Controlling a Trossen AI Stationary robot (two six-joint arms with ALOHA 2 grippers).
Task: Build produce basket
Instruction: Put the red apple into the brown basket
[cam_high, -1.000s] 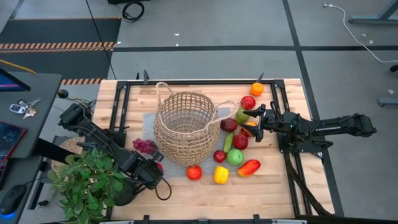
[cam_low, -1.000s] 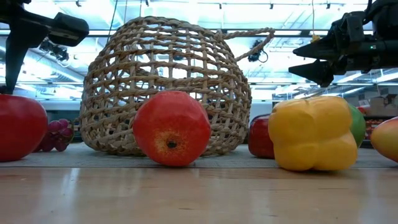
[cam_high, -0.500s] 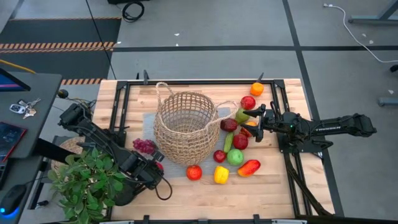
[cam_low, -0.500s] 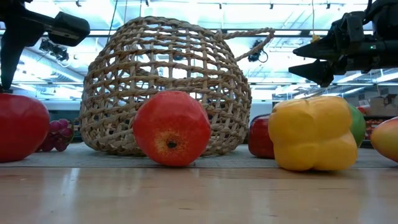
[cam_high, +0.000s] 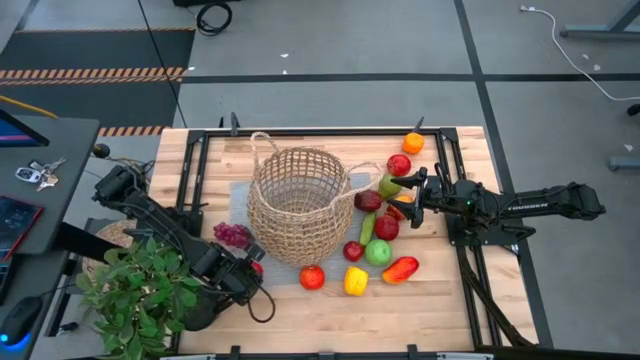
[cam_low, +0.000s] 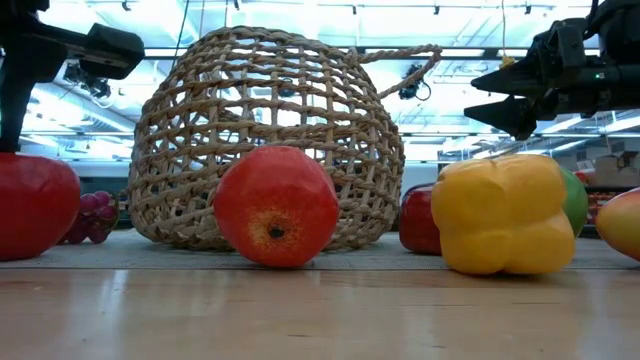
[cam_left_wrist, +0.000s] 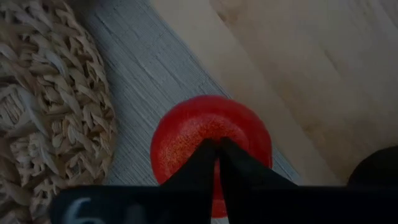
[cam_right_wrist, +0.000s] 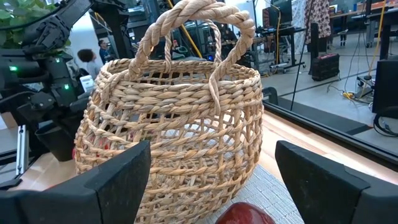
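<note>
- the basket (cam_high: 299, 205) is round, open-weave tan wicker with two thin loop handles, standing mid-table on a ribbed grey mat (cam_left_wrist: 155, 81); nothing shows inside it.
- the produce (cam_high: 378, 240), smooth glossy pieces, lies loose on the table on both sides of the basket and in front of it; a lumpy yellow pepper (cam_low: 505, 213) and a red apple (cam_low: 277, 206) sit near the front.
- the left gripper (cam_left_wrist: 217, 163), fingers pressed together, hangs over a round red fruit (cam_left_wrist: 211, 140) beside the basket.
- the right gripper (cam_high: 403, 186), spread wide, hovers above the produce.
</note>
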